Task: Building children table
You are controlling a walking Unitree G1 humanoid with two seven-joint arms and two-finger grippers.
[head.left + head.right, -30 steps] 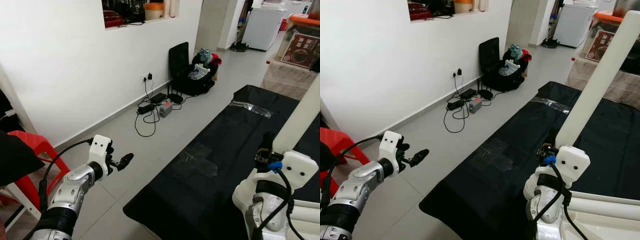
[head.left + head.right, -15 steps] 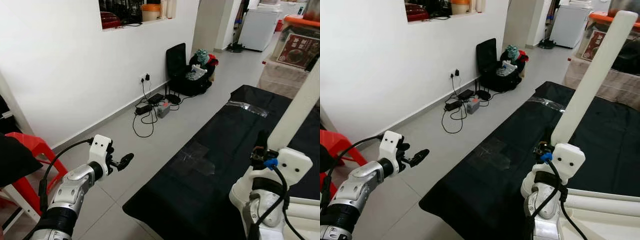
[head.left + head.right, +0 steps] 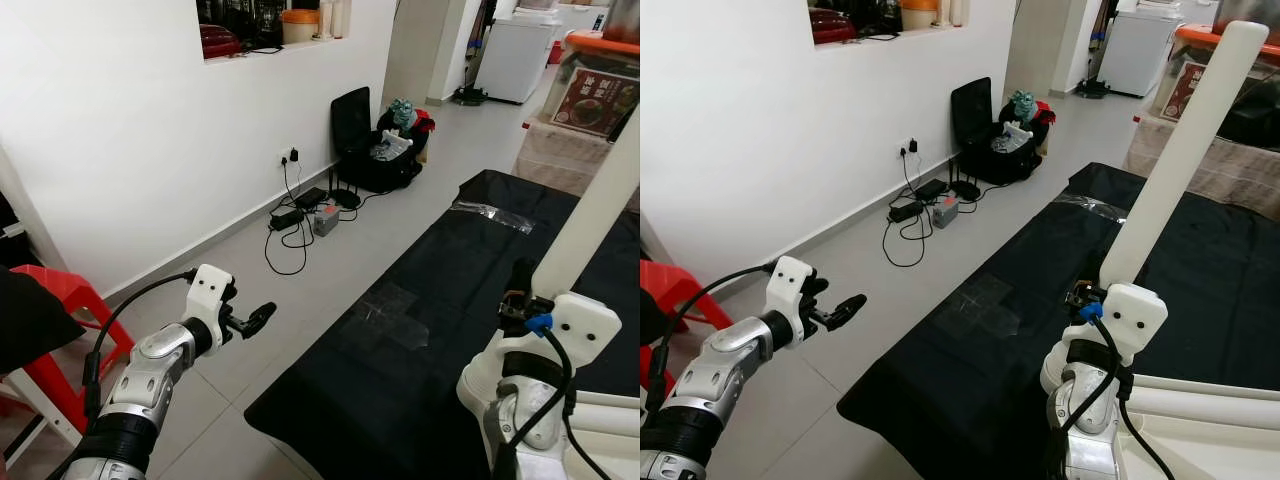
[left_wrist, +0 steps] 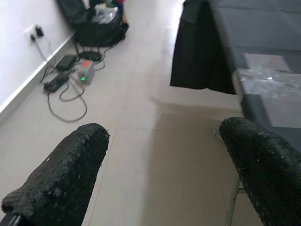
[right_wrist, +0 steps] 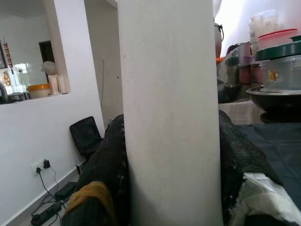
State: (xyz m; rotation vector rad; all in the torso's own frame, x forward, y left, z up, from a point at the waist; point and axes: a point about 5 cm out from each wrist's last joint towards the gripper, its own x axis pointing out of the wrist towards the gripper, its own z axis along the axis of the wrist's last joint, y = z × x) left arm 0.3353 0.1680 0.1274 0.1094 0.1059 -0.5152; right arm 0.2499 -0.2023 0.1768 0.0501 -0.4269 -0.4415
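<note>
A long white cylindrical table leg (image 3: 1180, 160) rises slanting from my right gripper (image 5: 171, 174), which is shut on it at its lower end; the black fingers (image 5: 108, 174) press both sides of the leg. The leg stands over a surface draped in black cloth (image 3: 420, 380). A white tabletop edge (image 3: 1200, 410) shows at the lower right. My left gripper (image 3: 255, 322) is held out over the grey floor to the left of the cloth, open, with nothing between its fingers (image 4: 66, 174).
A red plastic stool (image 3: 75, 300) stands at the far left by the white wall. Cables and a power strip (image 3: 300, 215) lie on the floor near a black bag (image 3: 375, 140) with toys. Clear tape patches (image 3: 395, 310) sit on the cloth.
My left gripper has shifted slightly right, toward the black cloth. The head view has drifted a little; my right gripper still holds the leg.
</note>
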